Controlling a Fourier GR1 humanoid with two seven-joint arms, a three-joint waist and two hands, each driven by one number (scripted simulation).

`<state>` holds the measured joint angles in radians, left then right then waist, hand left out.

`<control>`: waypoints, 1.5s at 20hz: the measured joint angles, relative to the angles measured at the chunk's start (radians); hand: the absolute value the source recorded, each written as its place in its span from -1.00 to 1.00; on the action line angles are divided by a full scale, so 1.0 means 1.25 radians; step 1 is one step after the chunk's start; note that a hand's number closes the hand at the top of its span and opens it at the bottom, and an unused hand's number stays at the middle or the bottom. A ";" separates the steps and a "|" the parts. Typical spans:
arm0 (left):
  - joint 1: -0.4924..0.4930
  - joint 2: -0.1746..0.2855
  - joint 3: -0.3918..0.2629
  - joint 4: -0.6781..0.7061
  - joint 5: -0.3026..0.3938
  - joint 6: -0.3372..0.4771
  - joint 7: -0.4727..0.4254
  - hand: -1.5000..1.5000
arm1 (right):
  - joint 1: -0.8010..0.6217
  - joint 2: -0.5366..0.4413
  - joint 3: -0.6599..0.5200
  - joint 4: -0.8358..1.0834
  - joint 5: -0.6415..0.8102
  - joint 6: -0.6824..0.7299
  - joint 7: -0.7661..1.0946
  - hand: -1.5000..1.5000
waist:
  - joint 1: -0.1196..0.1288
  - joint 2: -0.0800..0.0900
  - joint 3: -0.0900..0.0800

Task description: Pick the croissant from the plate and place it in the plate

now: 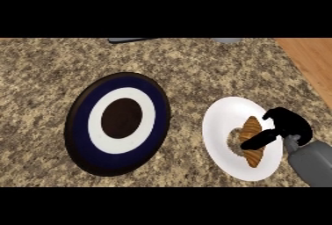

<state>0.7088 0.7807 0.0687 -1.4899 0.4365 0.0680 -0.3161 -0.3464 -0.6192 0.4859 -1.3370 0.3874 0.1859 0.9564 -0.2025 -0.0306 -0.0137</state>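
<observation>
The croissant [251, 127] lies on the white plate [217, 127] at the right of the head view, standing lengthwise from top to bottom, a little right of the plate's middle. It is golden brown with darker ridges, and its lower tip nears the plate's lower rim.

The right hand [292, 125] comes in from the lower right on a grey forearm [314, 165] and sits over the croissant. Its fingers [272, 115] are curled at the pastry's upper right side, and the thumb [258, 141] lies across its middle, with the hand still open over the croissant while it rests on the white plate. The left hand does not show.

To the left, apart from the white plate with a strip of bare counter between them, lies a larger dark plate [81, 132]. It has a near-black rim, a navy band, a white ring and a dark brown centre.

The counter [194, 61] is speckled stone in beige, brown and grey, and it fills most of the view. At the upper right it ends in a straight slanting edge, beyond which there is a light wooden surface [311, 57]. Along the top edge two things are cut off by the frame: a flat dark object [133, 40] towards the left and a pale grey object [227, 40] further right. Too little of either shows to tell what they are.
</observation>
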 measured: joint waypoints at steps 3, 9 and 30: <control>-0.143 -0.015 -0.007 -0.101 0.025 0.002 -0.007 0.00 | -0.016 -0.010 0.009 -0.009 0.047 -0.019 0.006 1.00 | 0.012 0.010 0.004; -0.276 -0.033 -0.011 -0.165 0.048 0.035 0.030 0.00 | 0.080 0.046 0.021 -0.108 0.163 -0.165 0.087 1.00 | -0.028 -0.010 0.004; -0.419 -0.043 -0.050 -0.195 0.041 0.104 0.137 0.00 | 0.303 0.316 0.179 -0.572 0.782 -0.383 0.103 1.00 | -0.021 -0.016 0.006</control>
<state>0.1852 0.7269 0.0065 -1.7330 0.4874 0.1979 -0.1448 0.0317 -0.2241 0.7090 -2.0525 1.3644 -0.2933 1.0845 -0.2291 -0.0504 -0.0063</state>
